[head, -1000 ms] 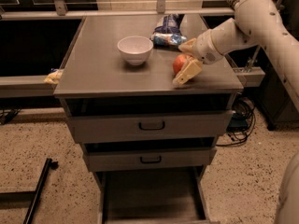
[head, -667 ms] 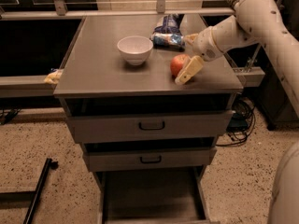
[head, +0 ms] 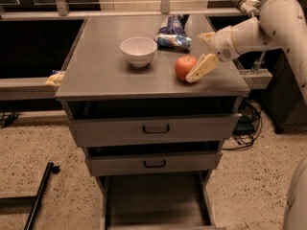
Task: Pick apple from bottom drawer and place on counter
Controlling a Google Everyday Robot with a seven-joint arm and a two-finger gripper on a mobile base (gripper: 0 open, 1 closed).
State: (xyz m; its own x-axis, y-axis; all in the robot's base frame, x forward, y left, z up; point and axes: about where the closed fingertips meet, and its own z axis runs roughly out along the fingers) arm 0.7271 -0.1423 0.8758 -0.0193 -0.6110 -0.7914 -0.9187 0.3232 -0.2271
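The red apple (head: 184,67) stands on the grey counter (head: 105,75), right of centre near the front edge. My gripper (head: 204,51) reaches in from the right at counter height, just right of the apple. It is open and holds nothing. Its near finger (head: 201,67) lies close against the apple's right side, and its far finger (head: 207,36) stands apart behind it. The bottom drawer (head: 153,200) is pulled out below the two upper drawers, and the part of its tray that shows is bare.
A white bowl (head: 138,51) stands on the counter left of the apple. A blue and white snack bag (head: 173,32) lies behind it. A yellow object (head: 55,78) sits on the ledge to the left. Cables (head: 247,123) lie on the floor to the right, and a black bar (head: 38,195) to the left.
My gripper has drawn back a little to the right, away from the apple. The apple stays where it was on the counter.
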